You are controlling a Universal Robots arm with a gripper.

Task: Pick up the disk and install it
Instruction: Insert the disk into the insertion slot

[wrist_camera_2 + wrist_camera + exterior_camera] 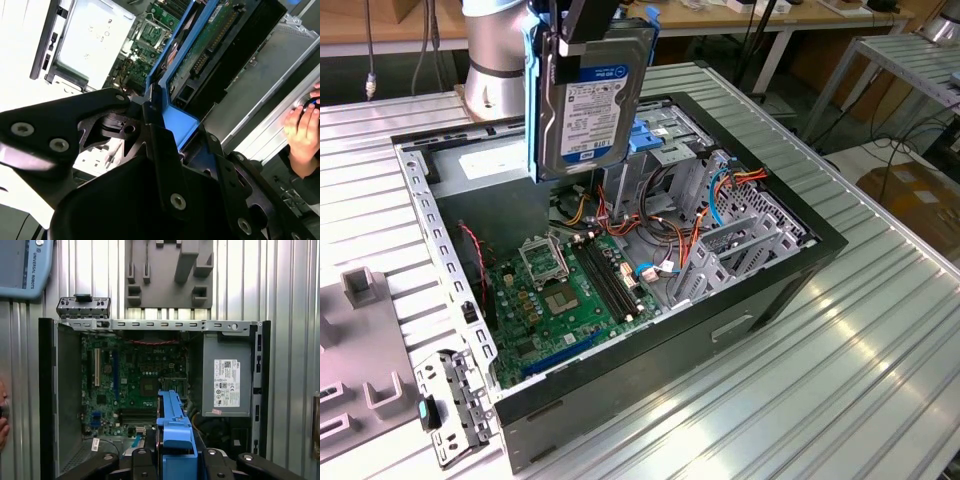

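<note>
The disk (588, 98) hangs upright on its edge above the open computer case (790, 270), over the back part near the drive cage (672, 128). Its white label with the dark top band faces the exterior view, and blue rails frame its sides. My gripper (582, 28) is shut on the disk from above, gripping its upper end. In the second wrist view the black fingers (155, 135) clamp the blue rail (175, 120), and the disk's circuit-board side (220, 40) shows. In the first wrist view the disk's blue rail (174, 427) sits between my fingers (145, 460), above the motherboard (135, 385).
Inside the case lie the motherboard (560, 290), orange and red cables (650, 225), a tilted metal bracket (735, 250) and the grey power-supply box (226, 380). A grey fixture (360, 360) lies at the exterior view's left. A person's hand (302, 127) rests beside the case.
</note>
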